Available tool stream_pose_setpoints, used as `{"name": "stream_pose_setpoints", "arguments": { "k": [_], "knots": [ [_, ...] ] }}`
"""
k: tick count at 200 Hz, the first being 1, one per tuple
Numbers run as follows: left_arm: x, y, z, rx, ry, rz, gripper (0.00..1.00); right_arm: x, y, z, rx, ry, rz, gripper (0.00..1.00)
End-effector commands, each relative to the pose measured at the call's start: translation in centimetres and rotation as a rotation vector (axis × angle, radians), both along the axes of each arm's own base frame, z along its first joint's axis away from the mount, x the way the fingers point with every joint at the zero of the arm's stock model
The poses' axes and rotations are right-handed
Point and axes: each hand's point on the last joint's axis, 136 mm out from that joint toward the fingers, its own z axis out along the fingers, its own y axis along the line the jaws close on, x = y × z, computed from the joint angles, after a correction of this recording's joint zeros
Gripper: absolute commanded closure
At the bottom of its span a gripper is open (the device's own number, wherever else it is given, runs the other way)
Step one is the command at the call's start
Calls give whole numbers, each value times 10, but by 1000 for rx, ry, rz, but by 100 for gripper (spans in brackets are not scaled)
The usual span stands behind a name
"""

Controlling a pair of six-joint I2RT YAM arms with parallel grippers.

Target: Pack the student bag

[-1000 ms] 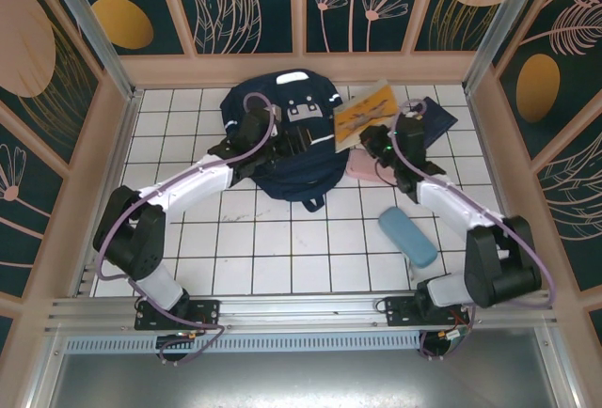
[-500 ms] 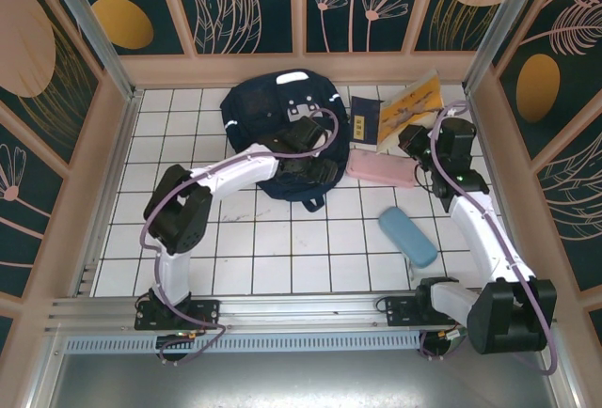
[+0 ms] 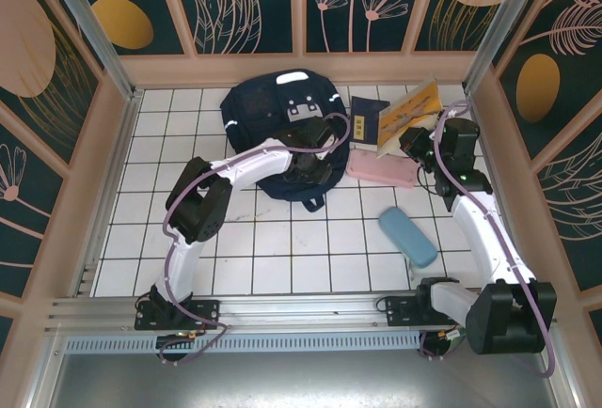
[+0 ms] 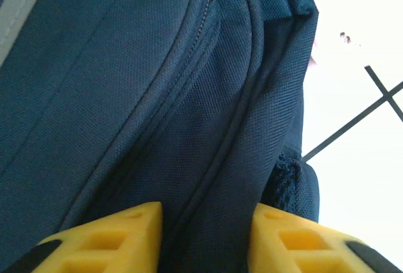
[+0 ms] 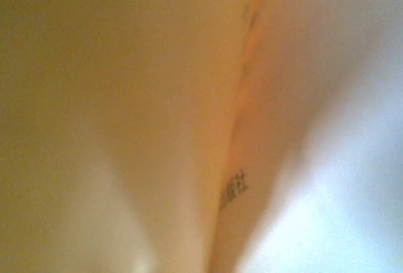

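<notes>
The student bag [image 3: 268,121], a large navy backpack with white stripes, lies at the back of the tiled floor. My left gripper [image 3: 307,167] is at the bag's near right edge. In the left wrist view its yellow fingertips [image 4: 104,238] stand apart over the bag's navy fabric [image 4: 208,160], gripper [image 4: 204,241] open. My right gripper [image 3: 412,137] holds a yellow book [image 3: 410,105] tilted off the floor at the back right. That book's cover [image 5: 126,97] is a close yellow blur in the right wrist view.
A small navy booklet [image 3: 363,124] lies between the bag and the yellow book. A pink pencil case [image 3: 381,169] lies just in front of it, and a light blue case [image 3: 408,236] lies nearer on the right. Wooden walls close in the floor.
The left arm swung from the bag's left side to its right edge with its jaws open over the fabric. The right arm carried the yellow book to the back right, then held still.
</notes>
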Motion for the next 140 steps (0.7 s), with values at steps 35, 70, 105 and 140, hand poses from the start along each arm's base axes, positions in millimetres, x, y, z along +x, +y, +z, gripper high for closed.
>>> {"name": "stream_pose_setpoints", "arguments": {
  "k": [35,70,105,140],
  "knots": [
    [37,-7,60,-72,-180,79,92,-1,0,36,-6,-101,18,100],
    [55,0,97,-108,-254,147,99,-4,4,41,-5,-102,46,100],
    [87,21,168,-202,-406,281,99,-14,22,49,28,-103,153,100],
    [110,42,225,-327,-509,358,98,-34,53,62,106,-122,324,100]
  ]
}}
